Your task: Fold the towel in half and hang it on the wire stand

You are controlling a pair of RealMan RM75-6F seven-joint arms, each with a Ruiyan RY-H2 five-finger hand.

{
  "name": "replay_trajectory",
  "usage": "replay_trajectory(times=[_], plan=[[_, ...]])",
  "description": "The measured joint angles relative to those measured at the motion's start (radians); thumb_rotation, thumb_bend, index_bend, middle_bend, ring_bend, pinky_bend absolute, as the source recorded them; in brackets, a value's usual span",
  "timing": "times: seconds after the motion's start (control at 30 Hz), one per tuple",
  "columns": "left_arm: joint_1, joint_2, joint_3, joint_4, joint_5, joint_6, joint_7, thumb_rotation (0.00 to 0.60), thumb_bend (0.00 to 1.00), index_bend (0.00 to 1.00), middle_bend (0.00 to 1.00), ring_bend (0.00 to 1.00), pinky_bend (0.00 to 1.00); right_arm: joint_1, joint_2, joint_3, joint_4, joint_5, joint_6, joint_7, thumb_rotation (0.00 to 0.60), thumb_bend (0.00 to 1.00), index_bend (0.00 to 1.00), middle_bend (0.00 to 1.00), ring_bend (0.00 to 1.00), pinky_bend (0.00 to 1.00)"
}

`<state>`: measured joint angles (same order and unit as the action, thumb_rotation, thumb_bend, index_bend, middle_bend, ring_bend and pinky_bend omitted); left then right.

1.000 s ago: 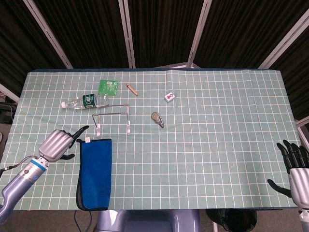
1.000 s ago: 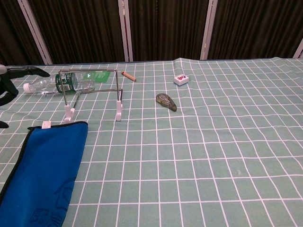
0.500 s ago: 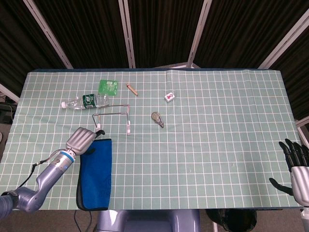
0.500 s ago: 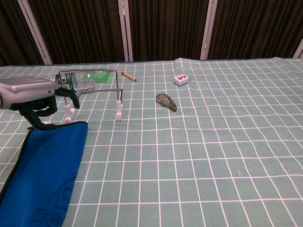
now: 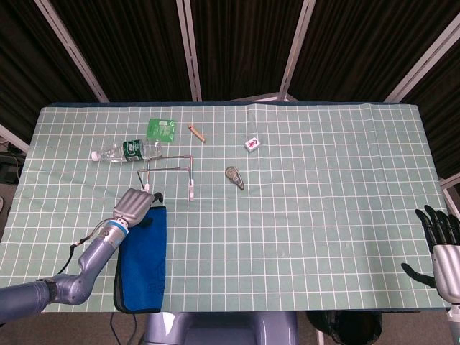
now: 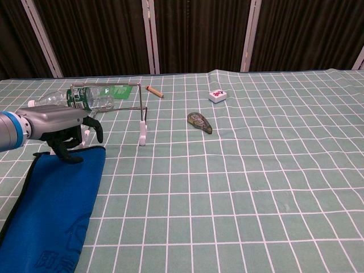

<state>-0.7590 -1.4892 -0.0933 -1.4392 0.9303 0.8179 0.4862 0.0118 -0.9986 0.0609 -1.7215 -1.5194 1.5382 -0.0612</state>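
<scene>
The blue towel [image 5: 144,259] [image 6: 57,210] lies folded in a long strip at the table's near left, with a white tag at its far end. My left hand [image 5: 135,205] [image 6: 62,128] hovers over that far end, fingers [image 6: 68,152] bent down at the towel's edge and thumb apart; the cloth lies flat. Just beyond the hand stands the wire stand [image 5: 169,173] [image 6: 114,108] on its white feet, with nothing hanging on it. My right hand [image 5: 440,241] is off the table's right edge, fingers spread, holding nothing; only the head view shows it.
A plastic bottle [image 5: 126,150] [image 6: 79,99] lies behind the stand. Farther back are a green packet [image 5: 162,129] and a brown stick [image 5: 197,133] [image 6: 154,91]. A small white box [image 5: 251,144] [image 6: 217,95] and a grey-green oval object [image 5: 234,177] [image 6: 199,122] lie right of the stand.
My left hand has moved right from beside the towel to over its far end, next to the stand's left foot. The towel and the right hand have stayed put.
</scene>
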Motion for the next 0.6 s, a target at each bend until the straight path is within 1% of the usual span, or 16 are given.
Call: replay_trajectory(times=[0.37,0.6], plan=[[-0.014,-0.054,0.001,0.057,-0.078,-0.005,0.010,0.600,0.37,0.33,0.88,0.91,1.00,0.003,-0.002,0.000,0.001,0.004,-0.006,-0.002,0.600,0.00,0.00,0.00,0.00,0.00],[-0.013,-0.058,0.003,0.066,-0.070,-0.017,-0.026,0.600,0.37,0.36,0.88,0.91,1.00,0.006,-0.003,0.000,0.001,0.007,-0.011,-0.003,0.600,0.00,0.00,0.00,0.00,0.00]])
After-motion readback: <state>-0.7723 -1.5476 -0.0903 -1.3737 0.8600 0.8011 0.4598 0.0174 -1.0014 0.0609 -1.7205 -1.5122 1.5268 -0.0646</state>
